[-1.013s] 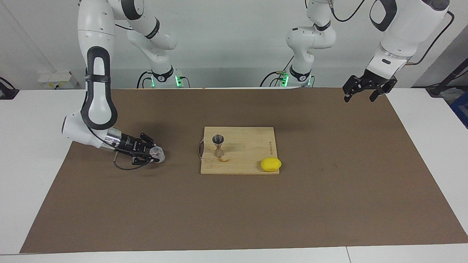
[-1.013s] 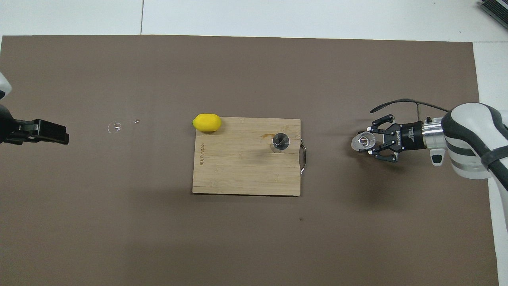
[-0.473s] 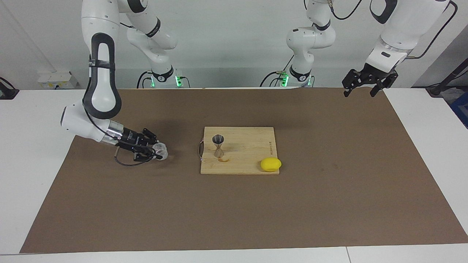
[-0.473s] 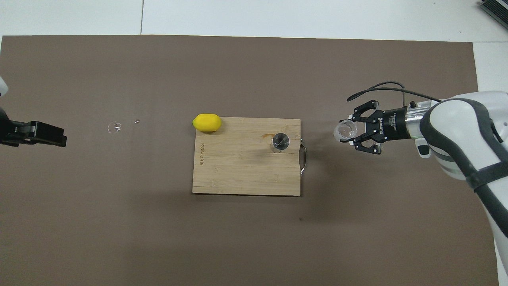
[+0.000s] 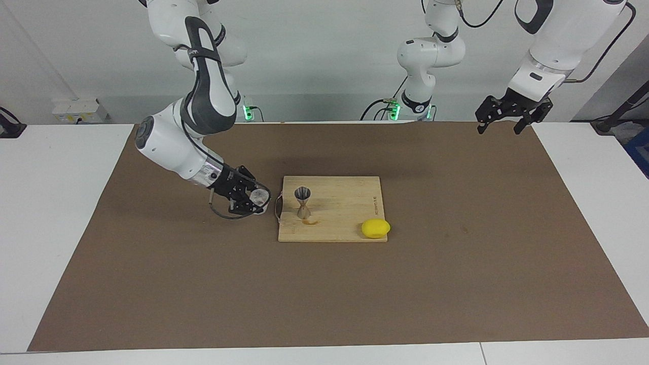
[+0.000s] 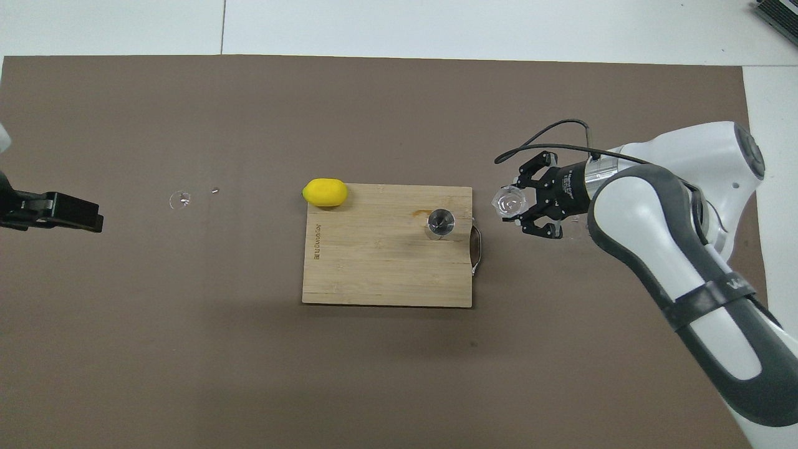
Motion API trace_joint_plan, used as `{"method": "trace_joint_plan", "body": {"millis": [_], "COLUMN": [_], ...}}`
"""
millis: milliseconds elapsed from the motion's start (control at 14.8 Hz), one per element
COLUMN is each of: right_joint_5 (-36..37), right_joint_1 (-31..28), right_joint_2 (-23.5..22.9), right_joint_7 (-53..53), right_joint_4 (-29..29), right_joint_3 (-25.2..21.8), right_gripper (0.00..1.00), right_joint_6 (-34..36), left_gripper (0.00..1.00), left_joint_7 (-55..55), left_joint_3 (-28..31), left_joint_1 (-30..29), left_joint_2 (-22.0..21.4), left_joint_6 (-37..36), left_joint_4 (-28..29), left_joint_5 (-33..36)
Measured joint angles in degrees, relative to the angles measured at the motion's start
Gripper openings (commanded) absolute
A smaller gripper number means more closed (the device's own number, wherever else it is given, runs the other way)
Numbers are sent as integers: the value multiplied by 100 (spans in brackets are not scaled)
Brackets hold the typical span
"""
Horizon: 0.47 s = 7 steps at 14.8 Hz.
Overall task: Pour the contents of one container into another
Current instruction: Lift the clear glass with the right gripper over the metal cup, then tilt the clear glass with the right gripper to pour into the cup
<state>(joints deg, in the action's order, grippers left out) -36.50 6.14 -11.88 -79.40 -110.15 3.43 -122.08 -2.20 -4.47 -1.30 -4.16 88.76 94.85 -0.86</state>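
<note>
A brown mat [image 5: 324, 284] covered the surface. The right gripper [image 5: 252, 198], fingers clenched on the glass tumbler [image 5: 259, 196], held it over the mat just off the cutting board's [image 5: 345, 223] handle edge. The jigger [image 5: 302, 202] stood upright near that edge, a lemon [image 5: 375, 228] at one corner. The left gripper [image 5: 509, 115] waited released over the mat's side edge.

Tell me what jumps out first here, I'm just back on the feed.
The right gripper is shut on the clear glass tumbler, held over the mat beside the cutting board. On the board stands the metal jigger, with a yellow lemon at the board's corner. The left gripper waits open, raised over its end of the table.
</note>
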Motion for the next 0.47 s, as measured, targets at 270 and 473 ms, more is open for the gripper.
{"method": "trace_joint_plan", "body": {"millis": [270,473], "right_joint_5": [676,1172], "right_joint_1": [342,586], "right_joint_2": [-2,-5], "right_joint_7": [-629,-1084], "right_joint_4": [201,351], "right_joint_3": [0,-1], "right_gripper": [0,0], "right_joint_6": [-40,-42], "left_gripper": [100,100], "left_joint_7": [-11,-13], "left_joint_3": [-6,-6], "left_joint_1": [0,0], "left_joint_2": [0,0], "left_joint_6": [-3,-5], "left_joint_4": [0,0], "left_joint_5": [0,0]}}
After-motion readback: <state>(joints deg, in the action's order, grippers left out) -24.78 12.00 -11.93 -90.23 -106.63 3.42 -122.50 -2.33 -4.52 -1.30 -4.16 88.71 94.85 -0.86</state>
